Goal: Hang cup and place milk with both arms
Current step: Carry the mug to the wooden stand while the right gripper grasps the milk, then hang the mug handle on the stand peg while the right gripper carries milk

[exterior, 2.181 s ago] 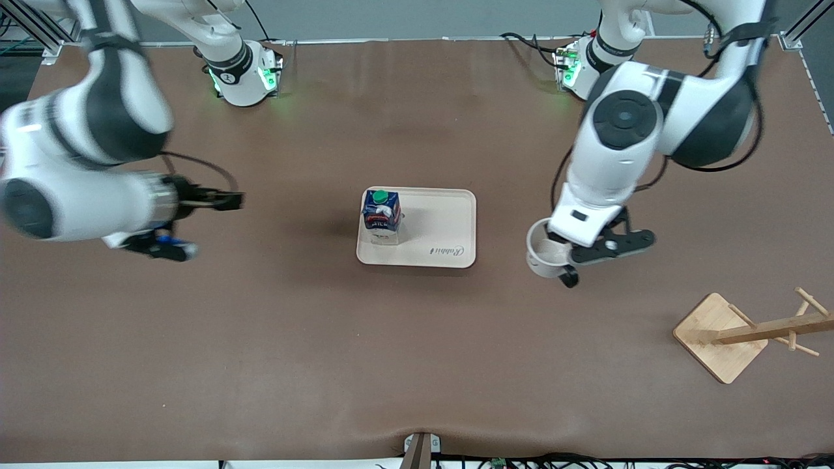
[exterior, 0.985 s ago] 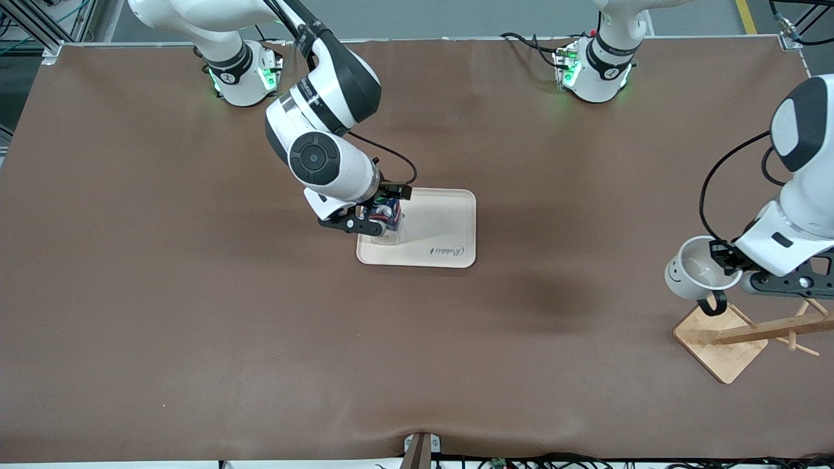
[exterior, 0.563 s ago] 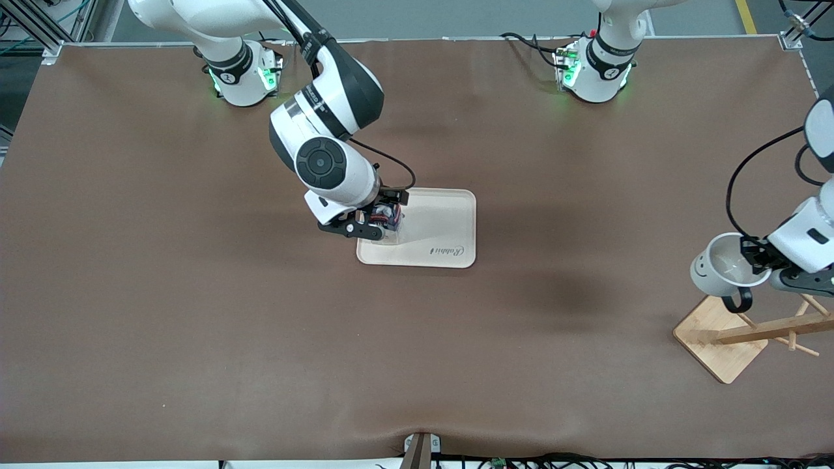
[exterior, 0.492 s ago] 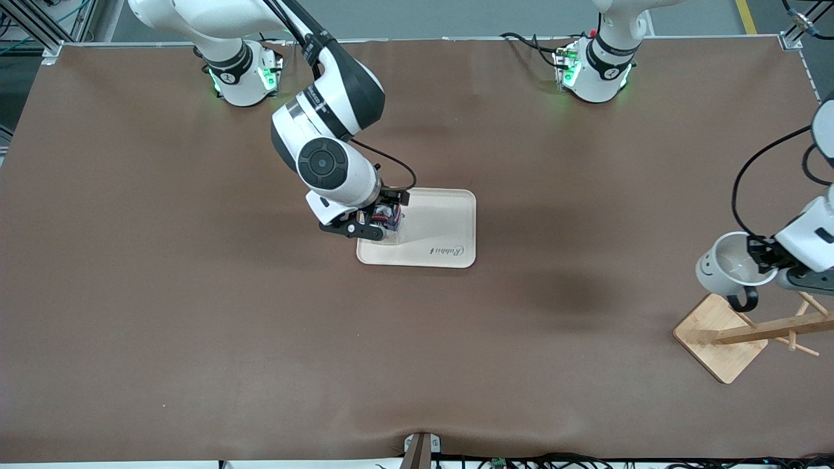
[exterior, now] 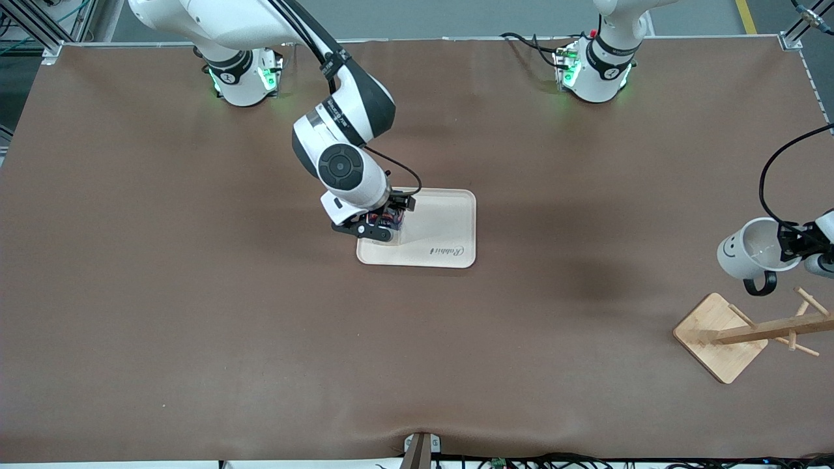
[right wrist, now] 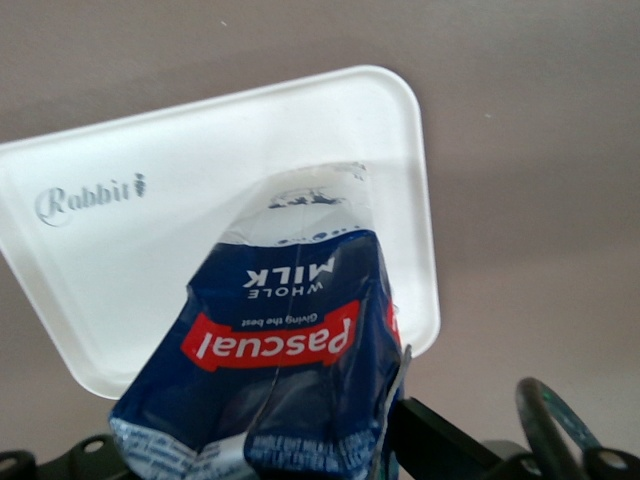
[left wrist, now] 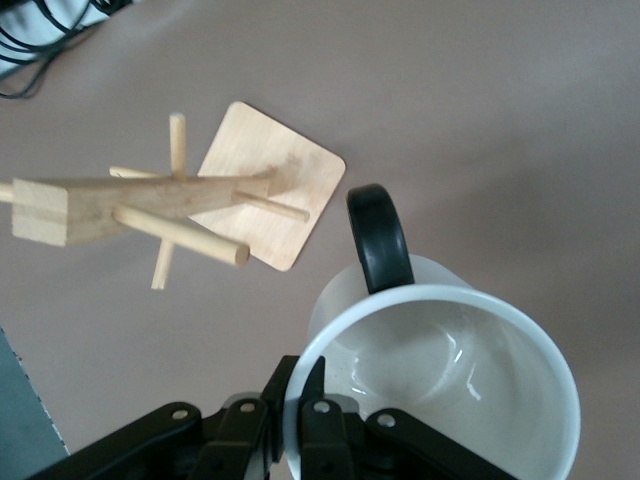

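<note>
The milk (exterior: 389,219), a dark blue carton, stands on the white tray (exterior: 443,221) in the middle of the table, at its end toward the right arm. My right gripper (exterior: 383,225) is closing around the milk, still wide open, whose sides look dented in the right wrist view (right wrist: 290,350); its green cap is hidden. My left gripper (exterior: 800,247) is shut on the rim of the white cup (exterior: 756,251). The cup is in the air over the table just beside the wooden rack (exterior: 736,332), smiley outward, black handle (left wrist: 378,240) toward the rack's pegs (left wrist: 180,235).
The rack's square base (exterior: 720,335) sits near the left arm's end of the table, its post leaning out toward the table edge. The tray's end toward the left arm, with the Rabbit logo (right wrist: 90,198), is bare. Brown table all around.
My right arm swung in from its end of the table and is now closing around the milk on the tray. My left arm lifted the cup and carried it over beside the rack.
</note>
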Available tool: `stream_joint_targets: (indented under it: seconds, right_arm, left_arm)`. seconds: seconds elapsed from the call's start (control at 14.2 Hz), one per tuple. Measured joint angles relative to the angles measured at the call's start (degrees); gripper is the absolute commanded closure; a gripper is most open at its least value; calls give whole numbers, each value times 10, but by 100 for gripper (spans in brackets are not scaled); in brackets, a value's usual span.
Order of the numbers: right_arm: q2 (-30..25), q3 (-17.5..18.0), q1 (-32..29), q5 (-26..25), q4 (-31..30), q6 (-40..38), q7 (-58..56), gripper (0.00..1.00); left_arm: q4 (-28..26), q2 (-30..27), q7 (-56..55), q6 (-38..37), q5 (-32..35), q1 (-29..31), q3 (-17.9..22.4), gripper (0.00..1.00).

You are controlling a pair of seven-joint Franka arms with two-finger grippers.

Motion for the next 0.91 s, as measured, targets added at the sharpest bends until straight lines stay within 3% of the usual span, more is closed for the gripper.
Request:
stream_joint_targets:
  seconds: [0.28, 0.63, 0.91]
  right_arm:
    - [-10, -16, -6, -6, 42, -115, 15, 100]
    - [-17, -21, -43, -6, 86, -130, 56, 100]
    - [-48, -24, -128, -6, 105, -223, 13, 100]
  left_arm:
    - [2, 0, 32, 0, -12, 22, 0, 100]
    - [2, 2, 36, 25, -21, 31, 0, 100]
    - [2, 7, 40, 47, -21, 37, 0, 100]
